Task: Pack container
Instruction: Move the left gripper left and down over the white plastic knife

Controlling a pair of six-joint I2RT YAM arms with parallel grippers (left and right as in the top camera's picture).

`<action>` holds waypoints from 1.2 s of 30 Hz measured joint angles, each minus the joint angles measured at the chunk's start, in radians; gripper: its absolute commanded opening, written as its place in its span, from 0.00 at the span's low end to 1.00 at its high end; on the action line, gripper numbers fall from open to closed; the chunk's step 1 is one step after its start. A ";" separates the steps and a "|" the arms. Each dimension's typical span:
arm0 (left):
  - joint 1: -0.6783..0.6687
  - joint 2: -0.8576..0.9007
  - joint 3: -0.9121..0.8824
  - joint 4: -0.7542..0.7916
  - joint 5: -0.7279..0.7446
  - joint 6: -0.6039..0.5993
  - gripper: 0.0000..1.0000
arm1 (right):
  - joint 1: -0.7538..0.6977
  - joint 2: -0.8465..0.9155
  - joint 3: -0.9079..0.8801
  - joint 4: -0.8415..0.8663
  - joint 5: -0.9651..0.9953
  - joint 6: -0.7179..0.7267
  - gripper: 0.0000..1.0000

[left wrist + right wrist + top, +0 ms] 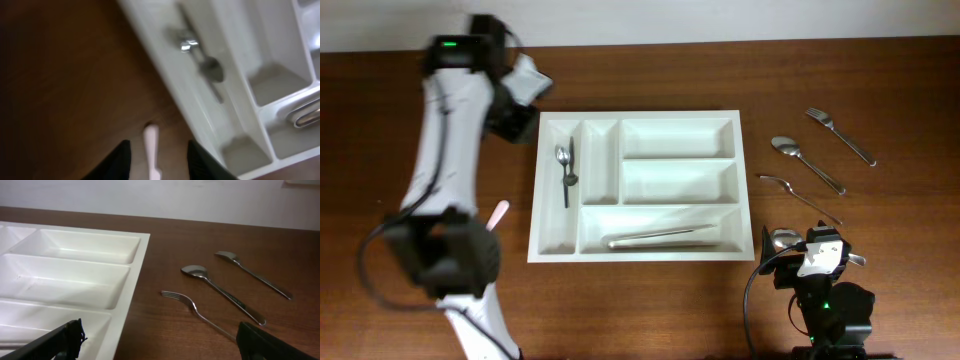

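Dark wooden table (650, 300), white plastic compartmented tray (744, 190) centred. Pending item: slim pink-handled utensil (151, 147), on the wood just left of the tray. My left gripper (159, 150): partly open, empty, aimed at it. I would descend centred, fingers across the handle. Right gripper (160, 337): open, empty.

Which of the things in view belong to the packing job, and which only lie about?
Belong to the job:
- white cutlery tray
- two small spoons and tongs, already in it
- loose spoon
- far fork, near fork
- pink-handled utensil, left of the tray

Only lying about:
- nothing that I can see
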 measured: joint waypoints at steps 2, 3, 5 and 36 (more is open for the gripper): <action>0.055 -0.068 0.014 -0.002 -0.002 -0.023 0.45 | 0.000 0.000 0.000 0.000 0.000 0.000 0.99; 0.084 -0.098 0.023 -0.003 -0.002 -0.035 0.45 | 0.000 0.000 0.000 0.000 0.000 0.000 0.99; 0.132 -0.136 0.032 -0.008 0.002 -0.049 0.45 | 0.000 0.000 0.000 0.000 0.000 0.000 0.99; 0.101 -0.133 -0.096 0.129 0.068 -0.206 0.99 | 0.000 0.000 0.000 0.000 0.000 0.000 0.99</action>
